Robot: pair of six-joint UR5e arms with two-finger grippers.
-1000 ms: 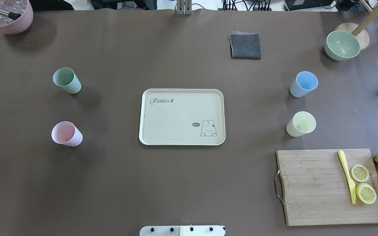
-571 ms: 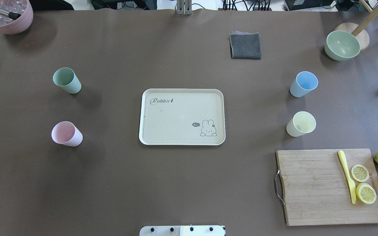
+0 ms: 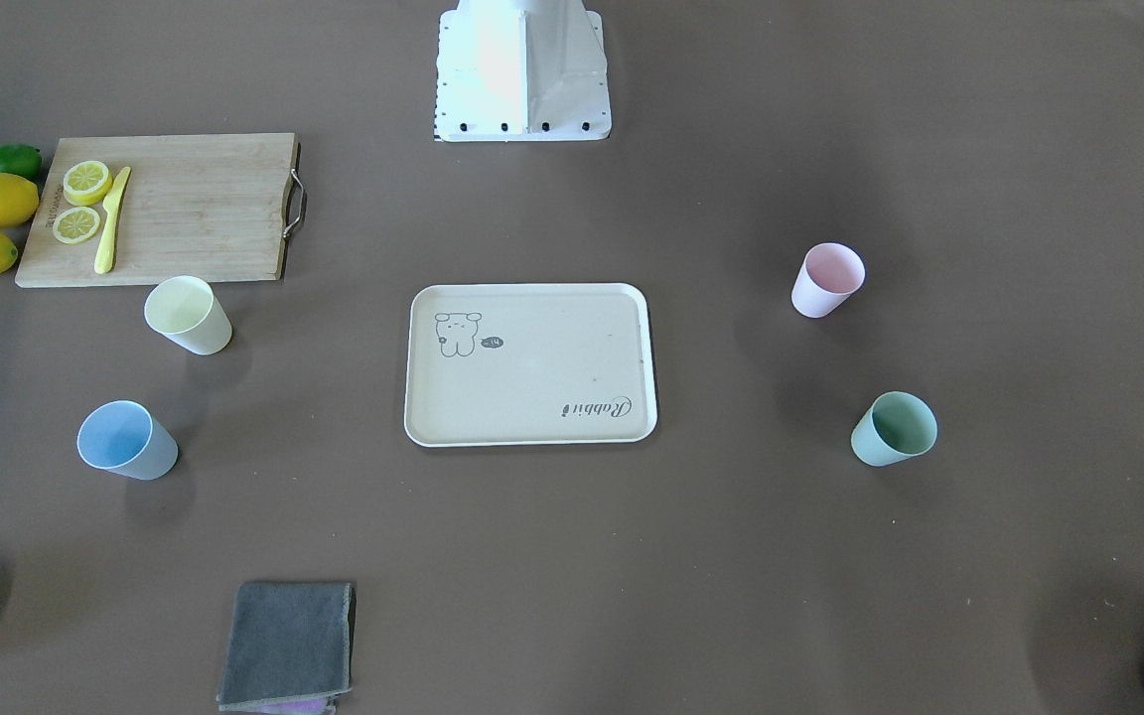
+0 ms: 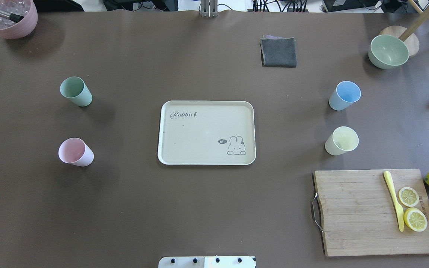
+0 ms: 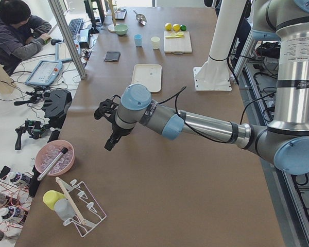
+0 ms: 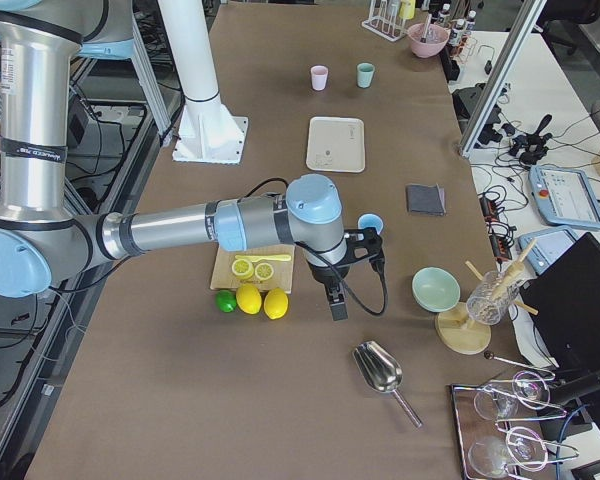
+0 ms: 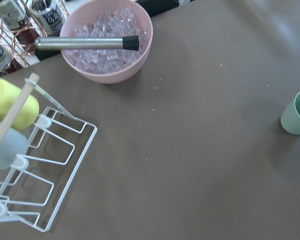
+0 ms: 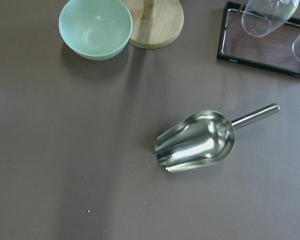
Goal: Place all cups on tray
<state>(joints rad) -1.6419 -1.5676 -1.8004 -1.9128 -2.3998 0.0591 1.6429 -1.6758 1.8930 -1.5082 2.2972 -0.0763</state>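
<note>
The cream tray [image 4: 199, 149] with the rabbit drawing lies empty at the table's middle, also in the front view [image 3: 532, 397]. A green cup [image 4: 75, 91] and a pink cup [image 4: 75, 152] stand upright to its left. A blue cup [image 4: 344, 95] and a yellow cup [image 4: 341, 140] stand to its right. The green cup also shows at the right edge of the left wrist view [image 7: 296, 111]. My left gripper [image 5: 109, 144] hangs over the table's left end and my right gripper [image 6: 337, 305] over the right end. Both show only in side views, so I cannot tell whether they are open.
A wooden cutting board [image 4: 356, 212] with lemon slices and a yellow knife lies front right, whole lemons beside it. A grey cloth [image 4: 278, 52] and green bowl [image 4: 388, 51] sit at the back right. A pink ice bowl [image 4: 8, 16] is back left. A steel scoop [image 8: 197, 140] lies under the right wrist.
</note>
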